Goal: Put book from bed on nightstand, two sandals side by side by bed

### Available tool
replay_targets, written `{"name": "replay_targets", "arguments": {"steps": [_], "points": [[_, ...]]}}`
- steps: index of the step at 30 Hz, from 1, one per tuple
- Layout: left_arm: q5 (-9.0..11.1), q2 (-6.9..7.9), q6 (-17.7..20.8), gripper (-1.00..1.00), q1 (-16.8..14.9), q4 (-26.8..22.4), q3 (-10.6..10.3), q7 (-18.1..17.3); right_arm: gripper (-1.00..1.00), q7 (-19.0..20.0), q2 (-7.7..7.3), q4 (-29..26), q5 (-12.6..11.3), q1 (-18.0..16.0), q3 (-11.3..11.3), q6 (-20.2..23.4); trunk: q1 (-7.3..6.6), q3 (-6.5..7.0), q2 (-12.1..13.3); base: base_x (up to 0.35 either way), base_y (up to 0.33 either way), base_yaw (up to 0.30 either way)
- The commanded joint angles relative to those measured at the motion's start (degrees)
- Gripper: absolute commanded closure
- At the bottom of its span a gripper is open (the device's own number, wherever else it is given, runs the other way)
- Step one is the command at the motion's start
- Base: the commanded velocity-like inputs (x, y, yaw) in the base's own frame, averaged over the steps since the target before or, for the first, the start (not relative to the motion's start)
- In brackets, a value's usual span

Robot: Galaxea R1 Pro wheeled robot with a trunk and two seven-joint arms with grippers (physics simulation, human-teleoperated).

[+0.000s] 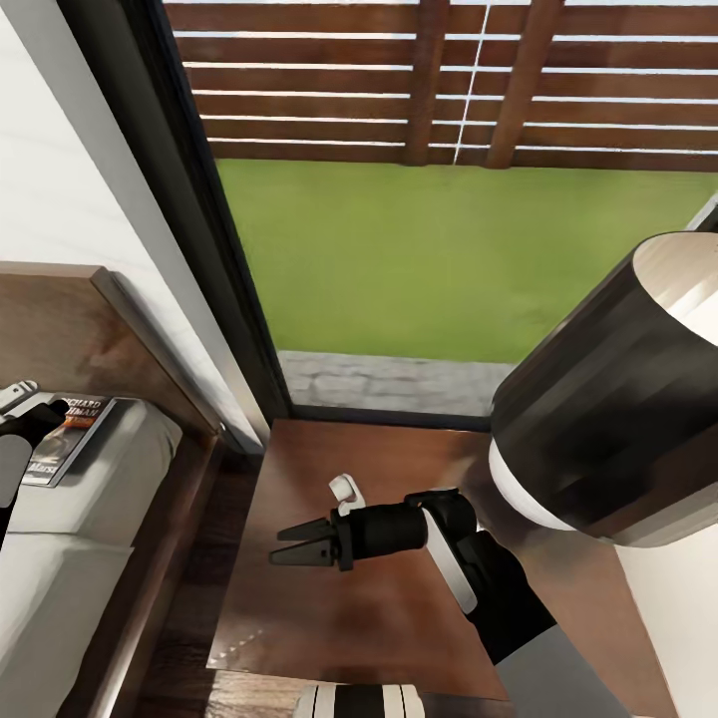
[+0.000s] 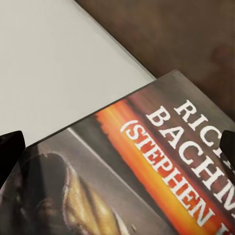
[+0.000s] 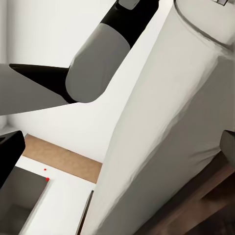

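The right claw (image 1: 299,543) hung over the nightstand (image 1: 299,618) with its two dark fingers spread apart and nothing between them, pointing toward the bed (image 1: 90,519). The left claw (image 1: 35,419) reached in at the head view's left edge, its dark tip touching or just over the book (image 1: 75,434); whether it was released or clenched I could not tell, though in the left wrist view its two dark fingertips (image 2: 11,152) stood wide at either side of the book (image 2: 161,176), well apart. The book lay flat, cover up, on the pale grey mattress (image 1: 60,598) near the headboard (image 1: 60,329). Its long axis ran from the headboard end down toward the foot of the bed, slightly slanted, with the white title lettering at the headboard end and the orange strip just below it. In the left wrist view one corner of the cover reached past the mattress edge over dark wood. The nightstand was a glossy dark brown top, standing just beside the bed frame and against a tall dark-framed window (image 1: 229,329). Through the glass showed grass (image 1: 449,259), a strip of stone paving and a slatted brown fence (image 1: 449,90). A large lamp with a dark, rounded shade, pale inside, filled the right of the head view. White wall (image 1: 60,160) rose behind the headboard. The right wrist view showed the mattress's side (image 3: 161,147), a grey arm link (image 3: 98,63) and dark wood.
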Motion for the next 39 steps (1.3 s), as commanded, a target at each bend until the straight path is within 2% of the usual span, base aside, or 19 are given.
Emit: {"name": "replay_targets", "arguments": {"steps": [1, 32, 39], "points": [[1.3, -0.01, 0.2, -1.0, 0.0, 0.4, 0.0, 0.3, -1.0, 0.0, -0.01, 0.0, -0.3, 0.0, 0.0, 0.4, 0.0, -0.04, 0.0, 0.0, 0.0, 0.0], [1.4, -0.01, 0.1, -1.0, 0.0, 1.0, 0.0, 0.3, -1.0, 0.0, 0.0, 0.0, -0.2, 0.0, 0.1, 0.4, 0.0, -0.04, 0.0, -0.033, -0.03, 0.0], [1.4, -0.01, -2.3, -1.0, 0.0, 2.3, 0.0, 0.3, -1.0, 0.0, 0.0, 0.0, -0.2, -0.1, 0.1, 0.4, 0.0, -0.04, 0.0, 0.0, 0.0, 0.0]]}}
